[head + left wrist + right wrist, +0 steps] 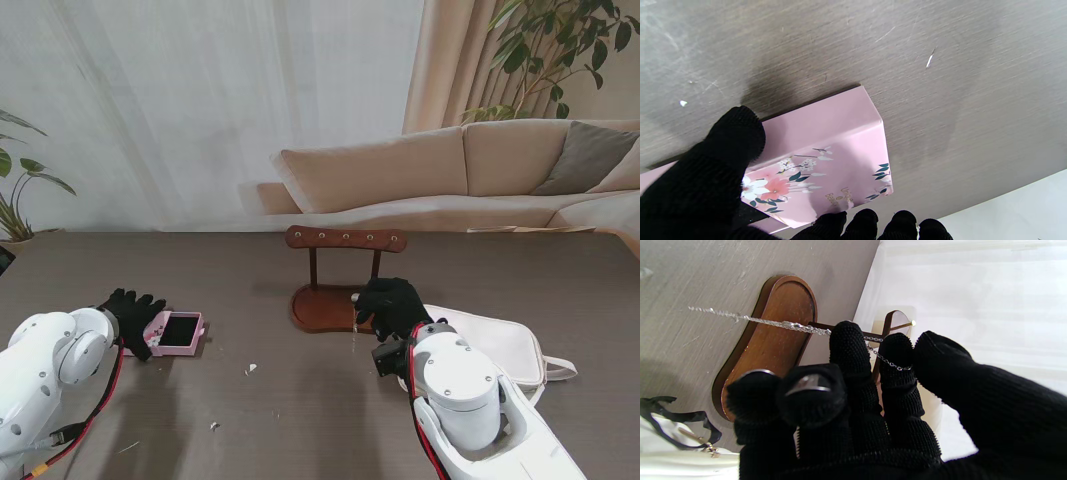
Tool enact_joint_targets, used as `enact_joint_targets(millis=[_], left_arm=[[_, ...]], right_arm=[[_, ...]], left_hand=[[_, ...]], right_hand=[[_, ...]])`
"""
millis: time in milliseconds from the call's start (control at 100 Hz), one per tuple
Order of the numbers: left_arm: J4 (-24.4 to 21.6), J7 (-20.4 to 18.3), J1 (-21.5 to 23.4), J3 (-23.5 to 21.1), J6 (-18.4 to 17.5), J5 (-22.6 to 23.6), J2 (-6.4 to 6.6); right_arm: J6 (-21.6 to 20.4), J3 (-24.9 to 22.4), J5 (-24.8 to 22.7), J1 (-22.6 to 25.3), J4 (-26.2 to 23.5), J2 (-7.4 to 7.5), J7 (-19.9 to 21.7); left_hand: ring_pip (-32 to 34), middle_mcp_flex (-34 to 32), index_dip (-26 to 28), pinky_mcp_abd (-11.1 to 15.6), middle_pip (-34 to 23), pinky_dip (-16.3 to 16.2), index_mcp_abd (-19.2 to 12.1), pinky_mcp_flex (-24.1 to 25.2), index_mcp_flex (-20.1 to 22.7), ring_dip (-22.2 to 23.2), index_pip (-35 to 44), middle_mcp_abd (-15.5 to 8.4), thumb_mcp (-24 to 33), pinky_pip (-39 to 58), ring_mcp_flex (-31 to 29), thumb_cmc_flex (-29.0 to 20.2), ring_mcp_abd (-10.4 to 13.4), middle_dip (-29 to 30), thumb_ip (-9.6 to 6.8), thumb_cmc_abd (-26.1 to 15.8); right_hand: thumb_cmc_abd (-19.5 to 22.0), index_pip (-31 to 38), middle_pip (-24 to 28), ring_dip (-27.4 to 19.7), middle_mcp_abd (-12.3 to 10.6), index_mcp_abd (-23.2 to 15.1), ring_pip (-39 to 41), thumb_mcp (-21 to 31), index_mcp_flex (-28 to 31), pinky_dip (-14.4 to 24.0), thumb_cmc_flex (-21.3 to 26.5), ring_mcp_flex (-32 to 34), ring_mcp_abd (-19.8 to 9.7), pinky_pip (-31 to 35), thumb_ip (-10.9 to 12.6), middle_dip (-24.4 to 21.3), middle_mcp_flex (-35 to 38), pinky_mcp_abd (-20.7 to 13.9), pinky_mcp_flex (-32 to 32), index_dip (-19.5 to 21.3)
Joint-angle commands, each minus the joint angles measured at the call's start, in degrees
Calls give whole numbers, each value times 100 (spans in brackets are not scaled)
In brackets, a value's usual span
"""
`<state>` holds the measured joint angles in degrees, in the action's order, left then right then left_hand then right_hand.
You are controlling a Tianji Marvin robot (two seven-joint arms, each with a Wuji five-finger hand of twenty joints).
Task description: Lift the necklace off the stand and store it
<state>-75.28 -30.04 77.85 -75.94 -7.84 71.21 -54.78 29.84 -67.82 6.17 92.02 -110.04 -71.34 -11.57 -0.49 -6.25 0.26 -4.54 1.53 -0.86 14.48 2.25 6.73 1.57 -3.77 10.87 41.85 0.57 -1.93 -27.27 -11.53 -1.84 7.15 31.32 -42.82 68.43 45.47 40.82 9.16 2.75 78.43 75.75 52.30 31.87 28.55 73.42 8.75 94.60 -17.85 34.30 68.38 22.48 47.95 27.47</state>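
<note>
The wooden necklace stand (345, 240) rises from its oval base (322, 309) at mid-table. My right hand (393, 305) in its black glove hovers over the base's right end, shut on the thin silver necklace (356, 322), which dangles from it. The right wrist view shows the chain (773, 322) stretched across the fingers (848, 346) and pinched at the thumb, beside a brass peg (904, 325) of the stand. My left hand (133, 315) is open at the left side of the open pink jewellery box (178, 333). Its thumb (730, 146) is by the box's near side.
A white handbag (500, 345) with a strap lies right of the stand, close to my right arm; its dark strap (680, 416) shows in the right wrist view. Small white scraps (250, 369) dot the brown table. A sofa stands behind the far edge.
</note>
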Motion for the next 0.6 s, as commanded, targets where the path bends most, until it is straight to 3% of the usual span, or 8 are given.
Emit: enact_joint_targets(millis=[0, 60, 160, 280, 400, 480, 590], left_arm=[[86, -123, 90, 30, -101, 30, 6], [104, -147, 118, 44, -110, 16, 11], [179, -122, 147, 85, -137, -32, 20], [290, -41, 167, 153, -97, -108, 24], [416, 99, 167, 225, -43, -265, 19], [520, 214, 144, 293, -57, -355, 19], [701, 387, 94, 419, -49, -511, 16]], right_arm=[[0, 10, 9, 27, -10, -20, 86], [-3, 12, 13, 24, -5, -24, 77], [-4, 13, 24, 28, -1, -27, 66], [-5, 11, 29, 34, -1, -26, 71], [-1, 9, 28, 27, -2, -29, 64], [-5, 10, 26, 19, 2, -31, 55], [-10, 10, 41, 17, 6, -35, 45]], left_hand=[[-122, 152, 263, 65, 0, 123, -364, -2, 102, -26, 258, -35, 183, -211, 195, 71, 52, -217, 136, 116], [55, 131, 979, 63, -37, 105, -342, -3, 108, 755, 329, -53, 244, -195, 131, 71, 14, -429, 143, 144], [323, -6, 1587, 64, -167, -122, -377, -9, 253, 1745, 546, -47, 329, -121, 91, 70, 58, -803, 149, 179], [611, -244, 2600, 67, -394, -648, -554, -7, 411, 3133, 1093, -138, 366, -60, 122, 58, 155, -1098, 145, 179], [791, -568, 3310, 59, -615, -1036, -619, 18, 547, 4064, 1688, -98, 477, 100, -17, -36, 107, -1402, 128, 206], [925, -795, 3876, 96, -812, -1577, -684, 67, 558, 4926, 2384, -67, 588, 352, -242, -139, 31, -1713, 107, 211], [918, -1058, 4379, 105, -1111, -2305, -777, -200, 565, 5194, 3528, -48, 779, 774, -732, -343, -76, -2108, 59, 190]], right_hand=[[-247, 25, -21, 39, 104, -38, 160, 280, 147, -81, 76, 164, -164, 206, -95, 68, 223, 5, 1577, 111], [-244, 25, -20, 38, 104, -38, 160, 280, 147, -81, 77, 165, -168, 206, -95, 68, 224, 5, 1577, 111], [-241, 25, -20, 39, 100, -38, 161, 276, 147, -81, 76, 164, -161, 206, -96, 69, 220, 5, 1577, 111], [-246, 25, -16, 38, 105, -38, 161, 278, 147, -80, 78, 165, -161, 206, -97, 71, 225, 5, 1577, 111], [-244, 25, -17, 38, 97, -38, 163, 278, 147, -80, 77, 164, -156, 206, -97, 71, 224, 5, 1577, 111], [-246, 25, -17, 41, 101, -40, 169, 278, 147, -80, 73, 165, -161, 206, -97, 71, 224, 5, 1577, 112], [-242, 24, -16, 42, 99, -41, 172, 280, 146, -80, 74, 164, -162, 206, -96, 71, 225, 5, 1577, 112]])
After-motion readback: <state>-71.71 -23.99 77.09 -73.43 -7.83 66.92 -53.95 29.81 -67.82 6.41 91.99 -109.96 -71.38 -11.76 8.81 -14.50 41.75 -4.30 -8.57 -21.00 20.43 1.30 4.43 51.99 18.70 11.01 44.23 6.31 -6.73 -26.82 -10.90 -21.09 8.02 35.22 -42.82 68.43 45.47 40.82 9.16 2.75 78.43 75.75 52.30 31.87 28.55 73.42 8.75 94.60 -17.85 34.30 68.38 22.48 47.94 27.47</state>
